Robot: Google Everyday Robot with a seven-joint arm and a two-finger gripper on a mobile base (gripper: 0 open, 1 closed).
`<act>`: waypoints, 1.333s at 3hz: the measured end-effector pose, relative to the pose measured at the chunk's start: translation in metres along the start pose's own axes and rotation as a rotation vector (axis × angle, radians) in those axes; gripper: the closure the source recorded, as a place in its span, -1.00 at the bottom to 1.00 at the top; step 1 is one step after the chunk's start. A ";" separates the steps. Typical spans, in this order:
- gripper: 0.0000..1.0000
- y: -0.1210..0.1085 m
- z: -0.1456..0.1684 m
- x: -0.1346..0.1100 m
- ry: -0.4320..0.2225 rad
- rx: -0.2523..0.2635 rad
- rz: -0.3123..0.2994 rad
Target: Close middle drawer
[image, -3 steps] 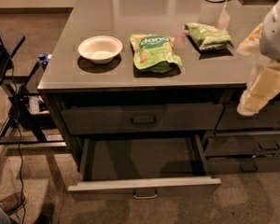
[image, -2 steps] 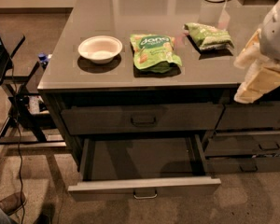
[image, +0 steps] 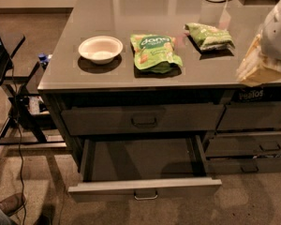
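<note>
The middle drawer [image: 145, 189] is pulled far out below the counter, with its shallow grey front and small metal loop handle [image: 145, 196] toward me. Its deep dark tray [image: 140, 158] looks empty. My gripper [image: 255, 68], a cream-coloured part under the white arm [image: 278, 27], hangs at the right edge of the view over the counter's front right corner. It is well above and to the right of the open drawer and touches nothing I can see.
The closed upper drawer [image: 144, 120] with a dark handle sits above the open one. Narrower drawers [image: 253, 146] are at the right. A white bowl [image: 100, 48] and two green snack bags [image: 154, 53] [image: 208, 35] lie on the counter [image: 61, 74]. A stand and cables [image: 14, 125] are at the left.
My arm and gripper have stayed about where they were at the right edge. The middle drawer is open as far as before.
</note>
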State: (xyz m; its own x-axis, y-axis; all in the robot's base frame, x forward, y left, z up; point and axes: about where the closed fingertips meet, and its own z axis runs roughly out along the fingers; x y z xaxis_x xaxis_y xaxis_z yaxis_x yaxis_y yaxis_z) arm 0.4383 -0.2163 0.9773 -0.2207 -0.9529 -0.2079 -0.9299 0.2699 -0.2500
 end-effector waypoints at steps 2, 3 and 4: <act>1.00 0.000 0.000 0.000 0.000 0.001 0.000; 1.00 -0.003 -0.005 0.014 0.033 0.039 -0.007; 1.00 0.005 0.006 0.046 0.094 0.046 -0.015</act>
State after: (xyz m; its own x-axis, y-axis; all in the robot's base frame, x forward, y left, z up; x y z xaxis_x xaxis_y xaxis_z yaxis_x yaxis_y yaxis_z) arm 0.4248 -0.2581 0.9606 -0.2357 -0.9650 -0.1153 -0.9190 0.2599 -0.2963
